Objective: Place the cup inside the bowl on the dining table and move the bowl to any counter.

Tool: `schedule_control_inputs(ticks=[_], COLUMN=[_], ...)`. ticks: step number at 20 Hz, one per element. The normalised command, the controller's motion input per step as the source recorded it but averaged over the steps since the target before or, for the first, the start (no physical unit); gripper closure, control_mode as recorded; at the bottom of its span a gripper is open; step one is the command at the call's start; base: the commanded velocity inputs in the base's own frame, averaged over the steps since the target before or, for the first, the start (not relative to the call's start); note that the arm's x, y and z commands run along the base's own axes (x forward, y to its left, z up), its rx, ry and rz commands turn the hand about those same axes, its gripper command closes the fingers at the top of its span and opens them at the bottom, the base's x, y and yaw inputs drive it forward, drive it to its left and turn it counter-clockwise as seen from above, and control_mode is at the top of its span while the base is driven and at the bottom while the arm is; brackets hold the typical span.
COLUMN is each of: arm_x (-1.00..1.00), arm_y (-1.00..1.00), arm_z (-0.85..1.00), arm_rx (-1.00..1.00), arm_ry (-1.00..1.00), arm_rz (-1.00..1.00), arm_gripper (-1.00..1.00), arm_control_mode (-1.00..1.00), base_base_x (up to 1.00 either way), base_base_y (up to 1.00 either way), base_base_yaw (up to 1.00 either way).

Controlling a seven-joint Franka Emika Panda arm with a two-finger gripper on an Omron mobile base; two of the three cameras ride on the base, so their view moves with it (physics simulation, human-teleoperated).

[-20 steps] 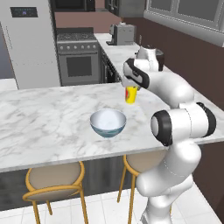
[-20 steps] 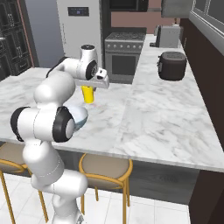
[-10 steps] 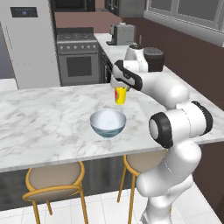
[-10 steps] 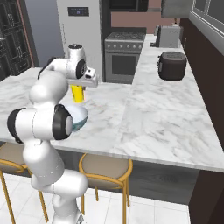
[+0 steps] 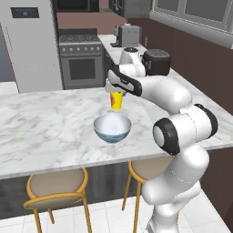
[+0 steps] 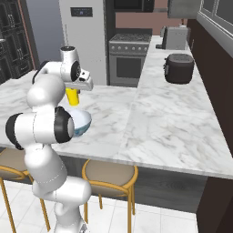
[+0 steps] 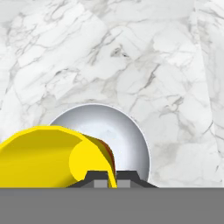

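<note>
My gripper (image 5: 116, 94) is shut on the yellow cup (image 5: 117, 100) and holds it in the air just above the far rim of the bowl (image 5: 112, 128). The bowl, white inside and pale blue-grey outside, sits on the marble dining table (image 5: 50, 123). From the right base view the cup (image 6: 72, 96) hangs under the hand, with the bowl (image 6: 80, 123) partly hidden behind my arm. In the hand view the cup (image 7: 48, 157) fills the lower left, its red mark at its edge, and the bowl (image 7: 118, 140) lies right below it.
Tan stools with gold legs (image 5: 57, 189) stand under the table's near edge. A black toaster (image 5: 157, 60) and a coffee machine rest on the counter (image 6: 173, 104) to the right. A stove (image 5: 82, 63) and fridge (image 5: 29, 45) stand behind.
My arm has swung left along the table with the cup, bringing it from right of the bowl to just over the bowl's far rim.
</note>
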Motion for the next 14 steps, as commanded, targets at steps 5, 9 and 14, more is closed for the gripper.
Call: schedule_control_inputs(ticks=[5,9,14], arm_x=[-0.01,0.00,0.00], arm_y=[0.23,0.16,0.12], arm_z=[-0.03,-0.16,-0.22], arm_rx=[0.00,0.00,0.00], arm_ry=[0.04,0.04,0.02], arm_rz=[0.00,0.00,0.00], arm_gripper=[1.00,1.00,1.00], arm_control_mode=[-1.00,-1.00,-1.00], base_base_x=[0.00,0.00,0.00], base_base_y=[0.00,0.00,0.00], base_base_yaw=[0.00,0.00,0.00])
